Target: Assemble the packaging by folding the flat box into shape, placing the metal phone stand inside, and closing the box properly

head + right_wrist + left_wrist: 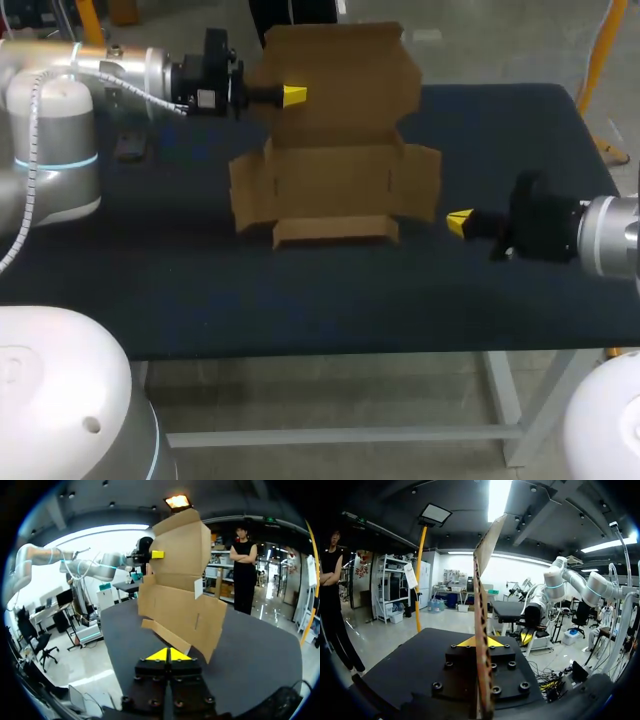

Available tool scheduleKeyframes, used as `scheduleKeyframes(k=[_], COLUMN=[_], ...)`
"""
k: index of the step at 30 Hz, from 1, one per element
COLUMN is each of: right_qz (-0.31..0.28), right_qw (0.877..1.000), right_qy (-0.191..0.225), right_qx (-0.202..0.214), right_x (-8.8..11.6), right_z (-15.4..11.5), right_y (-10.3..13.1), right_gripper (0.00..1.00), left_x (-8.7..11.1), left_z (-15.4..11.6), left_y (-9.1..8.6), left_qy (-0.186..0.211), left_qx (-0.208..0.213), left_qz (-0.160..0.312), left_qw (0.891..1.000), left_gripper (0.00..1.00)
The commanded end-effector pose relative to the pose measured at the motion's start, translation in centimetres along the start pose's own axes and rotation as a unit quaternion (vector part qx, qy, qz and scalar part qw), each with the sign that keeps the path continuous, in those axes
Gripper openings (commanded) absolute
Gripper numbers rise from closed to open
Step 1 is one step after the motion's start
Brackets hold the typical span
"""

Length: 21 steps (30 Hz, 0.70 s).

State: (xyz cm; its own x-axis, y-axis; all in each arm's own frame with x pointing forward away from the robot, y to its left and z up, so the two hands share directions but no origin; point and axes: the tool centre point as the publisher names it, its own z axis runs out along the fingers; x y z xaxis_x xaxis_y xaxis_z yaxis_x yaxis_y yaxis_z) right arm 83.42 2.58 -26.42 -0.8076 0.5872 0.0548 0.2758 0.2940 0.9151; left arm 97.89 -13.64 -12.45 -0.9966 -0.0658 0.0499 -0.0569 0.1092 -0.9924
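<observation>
Clamping lid of box (335, 180), apparently, left gripper (293, 95) sits at 11 o'clock; right gripper (459, 222), clenched empty, at 4 o'clock.

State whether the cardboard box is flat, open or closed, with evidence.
Open, partly folded. The cardboard box has its lid upright in the left gripper, side flaps spread outward.

I am looking down on a table (300, 290) with a dark top on a pale frame. A cardboard box (335, 185) is held up over it toward the far middle, side flaps spreading out, back panel standing up. A small dark thing (130, 148) is lying near the far left; I cannot tell what it is.
</observation>
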Motion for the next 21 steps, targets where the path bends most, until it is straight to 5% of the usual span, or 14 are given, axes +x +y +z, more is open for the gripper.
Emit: scheduleKeyframes(k=[1, 21], right_qz=[-0.003, -0.018], right_qw=[1.0, 1.0], right_qy=[0.0, 0.011], right_qx=[-0.003, 0.011], right_x=[0.4, 1.9], right_z=[-0.1, 1.6], right_y=[-0.5, -1.0], right_gripper=[0.0, 0.0], left_x=[0.2, -0.8], left_z=[0.1, 1.1], left_y=[0.5, 2.5], left_qy=[0.002, 0.032], left_qx=[0.002, -0.008], left_qz=[-0.005, -0.006], left_qw=[1.0, 0.999], left_gripper=[0.0, 0.0])
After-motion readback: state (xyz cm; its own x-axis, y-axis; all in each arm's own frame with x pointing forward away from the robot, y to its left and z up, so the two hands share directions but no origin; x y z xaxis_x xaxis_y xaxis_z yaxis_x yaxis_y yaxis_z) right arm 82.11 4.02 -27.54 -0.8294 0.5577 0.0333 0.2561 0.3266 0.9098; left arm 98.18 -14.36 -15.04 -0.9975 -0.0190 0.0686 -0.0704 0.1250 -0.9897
